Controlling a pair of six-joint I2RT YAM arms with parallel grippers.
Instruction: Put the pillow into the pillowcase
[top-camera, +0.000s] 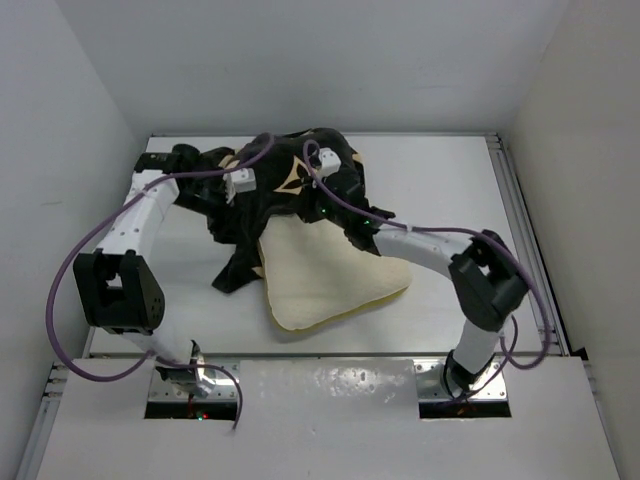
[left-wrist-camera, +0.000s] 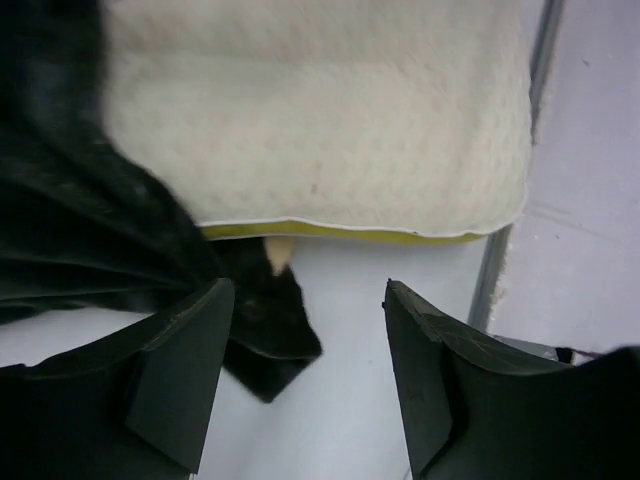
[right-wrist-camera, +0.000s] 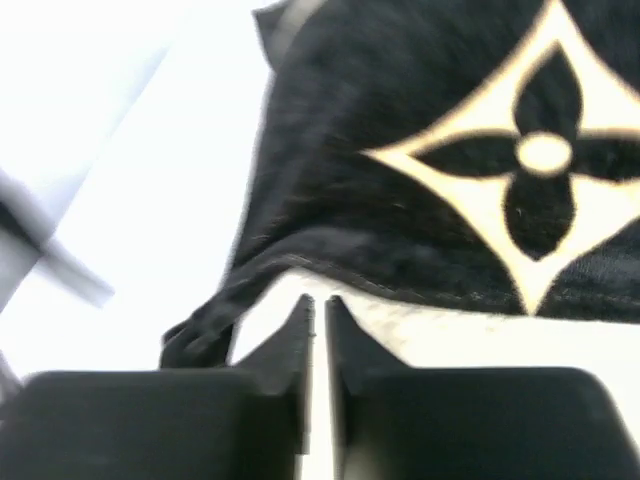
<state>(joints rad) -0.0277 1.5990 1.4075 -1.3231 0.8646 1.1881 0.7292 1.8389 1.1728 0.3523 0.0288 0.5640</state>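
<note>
Pillowcase (top-camera: 285, 210), black with tan flower-and-star motifs, lies bunched and rumpled on the far middle of the white counter (top-camera: 450, 180), with one loose fold trailing toward the near left. It is the container here, and the pillow (top-camera: 325, 280) is only partly in it. The pillow's far end goes under the black cloth, while its cream, dimpled near end lies bare on the counter, pointing toward the arm bases and slightly right. In the right wrist view the pillowcase's hem lies across the pillow's surface, with a large tan four-petal motif (right-wrist-camera: 545, 155) on the cloth just beyond it

Both arms reach in over the heap from either side, and purple cables (top-camera: 65, 290) loop along them. The left gripper (left-wrist-camera: 310, 290) is released: its fingers (left-wrist-camera: 200, 340) stand well apart with bare counter and some cloth showing between them. A dark flap of the pillowcase lies just beside the left finger. Ahead of it is the pillow's edge, with yellow piping (left-wrist-camera: 350, 233) running along the underside of the cream face

The right gripper (right-wrist-camera: 318, 305) has its fingers drawn almost together, leaving a thin slit with no cloth showing in it. It hangs just short of the hem, and that view is blurred
</note>
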